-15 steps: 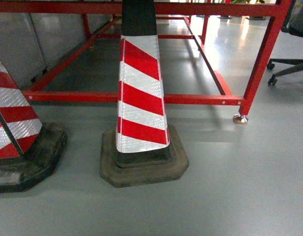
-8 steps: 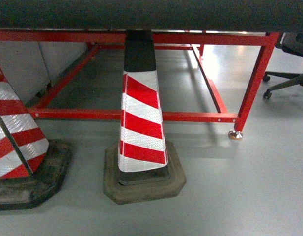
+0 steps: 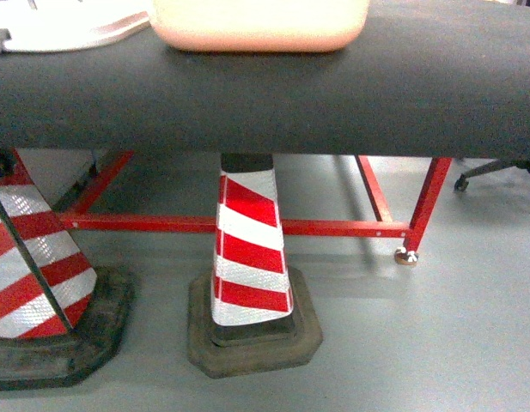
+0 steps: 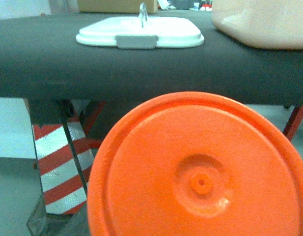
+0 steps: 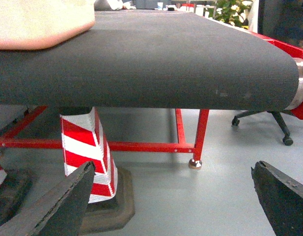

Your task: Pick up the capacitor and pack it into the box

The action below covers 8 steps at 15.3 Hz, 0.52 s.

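Box (image 3: 260, 30), pale pink, sits at the near edge of the black-topped desk (image 3: 273, 99) in our head view, only its lower part showing. Nearest to us in the right wrist view, our right end effector (image 5: 171, 199) is spread wide, its two dark fingers (image 5: 53, 206) at the bottom corners with nothing between them. In the left wrist view an orange disc (image 4: 200, 172) fills the foreground; our left end effector is out of sight. Beyond it the white lid (image 4: 140, 33) with its grey latch lies flat near the desk's near edge, left of the box and apart from it. Under the desk stand two red-and-white traffic cones (image 3: 247, 257) on the grey floor (image 3: 419, 343), with the red desk frame (image 3: 333, 227) behind. The orange disc is most likely the capacitor.
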### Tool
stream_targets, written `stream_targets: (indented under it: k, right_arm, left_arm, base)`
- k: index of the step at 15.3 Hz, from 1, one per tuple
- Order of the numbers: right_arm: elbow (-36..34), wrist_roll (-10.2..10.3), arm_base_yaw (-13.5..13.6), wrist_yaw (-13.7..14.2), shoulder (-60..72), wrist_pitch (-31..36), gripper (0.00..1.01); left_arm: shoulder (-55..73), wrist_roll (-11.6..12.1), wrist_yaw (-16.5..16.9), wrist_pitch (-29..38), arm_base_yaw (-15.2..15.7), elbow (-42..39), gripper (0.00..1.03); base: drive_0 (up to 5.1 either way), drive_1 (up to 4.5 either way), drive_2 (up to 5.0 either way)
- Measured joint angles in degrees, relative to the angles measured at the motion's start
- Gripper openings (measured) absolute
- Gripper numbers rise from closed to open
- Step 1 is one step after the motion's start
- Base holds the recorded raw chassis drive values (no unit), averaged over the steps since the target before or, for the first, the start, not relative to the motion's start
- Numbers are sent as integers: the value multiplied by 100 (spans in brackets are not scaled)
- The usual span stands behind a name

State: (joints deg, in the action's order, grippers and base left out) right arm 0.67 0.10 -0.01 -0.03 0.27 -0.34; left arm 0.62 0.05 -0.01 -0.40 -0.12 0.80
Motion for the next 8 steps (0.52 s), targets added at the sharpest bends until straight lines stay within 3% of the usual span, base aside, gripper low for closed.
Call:
stream_targets:
  k: [8]
  right_arm:
    - [0, 4, 0, 0, 0, 2, 98]
  left_arm:
    - [0, 0, -2, 0, 0, 0, 44]
  base:
    - [0, 0, 0]
